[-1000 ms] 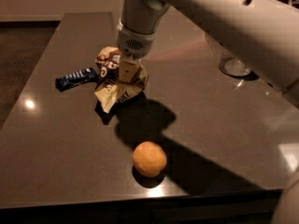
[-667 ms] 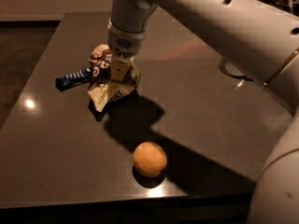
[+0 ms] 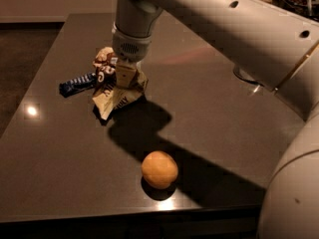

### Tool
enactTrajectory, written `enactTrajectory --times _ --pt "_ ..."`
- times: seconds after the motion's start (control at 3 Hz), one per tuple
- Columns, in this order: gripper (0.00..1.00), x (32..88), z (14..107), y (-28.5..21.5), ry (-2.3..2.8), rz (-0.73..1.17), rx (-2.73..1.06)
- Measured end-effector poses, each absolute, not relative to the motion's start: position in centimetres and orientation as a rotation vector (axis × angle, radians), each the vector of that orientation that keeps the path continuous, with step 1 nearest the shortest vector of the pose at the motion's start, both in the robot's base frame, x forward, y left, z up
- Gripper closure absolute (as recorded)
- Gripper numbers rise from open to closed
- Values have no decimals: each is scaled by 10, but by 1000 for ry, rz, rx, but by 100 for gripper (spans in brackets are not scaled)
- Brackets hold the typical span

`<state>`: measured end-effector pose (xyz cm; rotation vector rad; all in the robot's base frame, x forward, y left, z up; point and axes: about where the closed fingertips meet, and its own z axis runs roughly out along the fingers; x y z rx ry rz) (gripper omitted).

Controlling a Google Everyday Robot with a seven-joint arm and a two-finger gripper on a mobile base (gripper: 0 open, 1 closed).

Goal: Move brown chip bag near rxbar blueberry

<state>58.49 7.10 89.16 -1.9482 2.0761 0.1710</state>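
Note:
The brown chip bag (image 3: 113, 91) is crumpled on the dark table (image 3: 60, 148), brown at the top with a cream lower part. The rxbar blueberry (image 3: 77, 84) is a small dark blue bar lying just left of the bag, its right end touching or nearly touching it. My gripper (image 3: 123, 77) reaches down from the arm onto the bag's upper right part and is opening.
A round orange fruit (image 3: 159, 170) sits near the table's front edge. My large pale arm (image 3: 239, 39) crosses the upper right and casts a shadow between bag and fruit. A round glassy object (image 3: 244, 76) stands at the right behind the arm.
The gripper and the chip bag have moved left, toward the blue bar. The bag now sits right next to the bar. The fruit has not moved.

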Motion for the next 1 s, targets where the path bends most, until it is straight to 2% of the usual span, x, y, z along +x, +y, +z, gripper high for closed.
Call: enactTrajectory --times 0.33,0.67,1.0 --pt "7 585 891 72 2075 172 -1949" --pt "0 585 890 73 2074 172 -1950" --pt "0 585 890 73 2074 172 -1950"
